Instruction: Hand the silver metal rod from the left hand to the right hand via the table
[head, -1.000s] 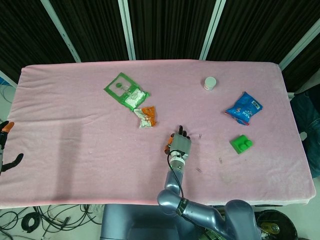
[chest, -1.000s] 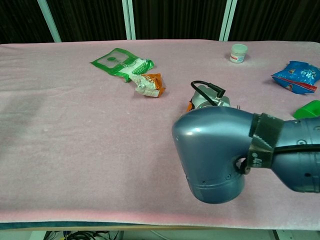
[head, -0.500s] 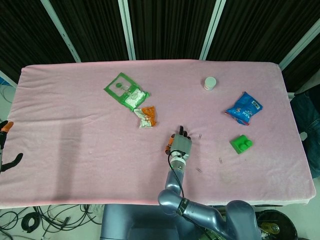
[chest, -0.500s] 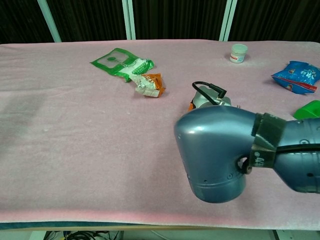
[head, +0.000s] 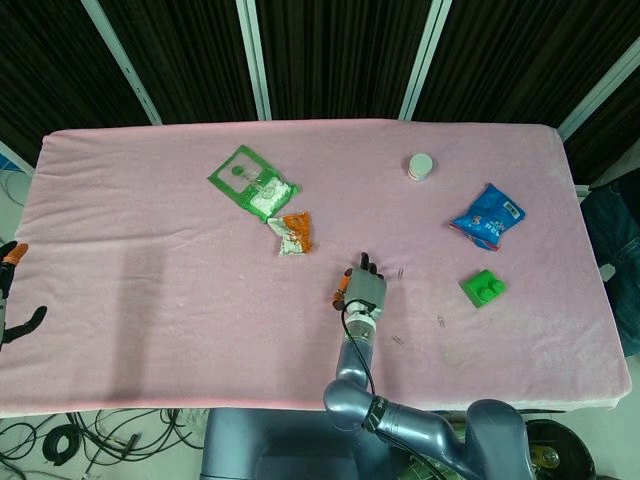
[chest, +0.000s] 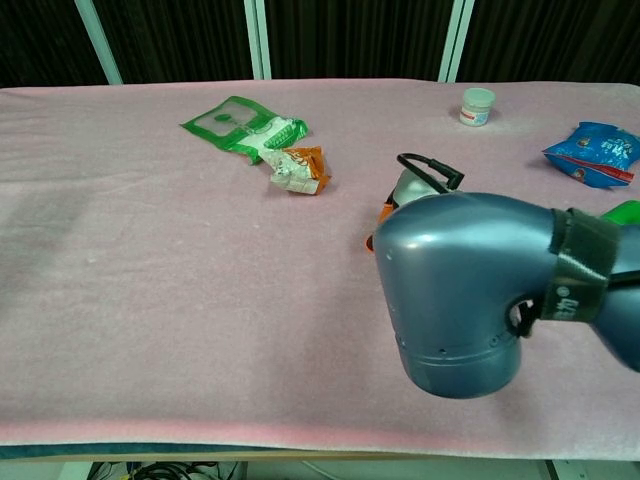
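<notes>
Right hand (head: 362, 291) at lower centre of frame, palm down on pink table (head: 150, 250), likely placed to grasp rod; finger spread hidden, grip cannot tell. Silver metal rod not visible, possibly under hand. Left hand (head: 12, 300) at lower-left edge, off table, fingers apart, holding nothing. Orange snack packet (head: 294, 233) up-left of right hand.

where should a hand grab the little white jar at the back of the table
Take the white jar by its round side wall, thumb opposite fingers. It stands upright with nothing close beside it, so probably come from the robot's side, low and level; the right hand is the nearer one.
</notes>
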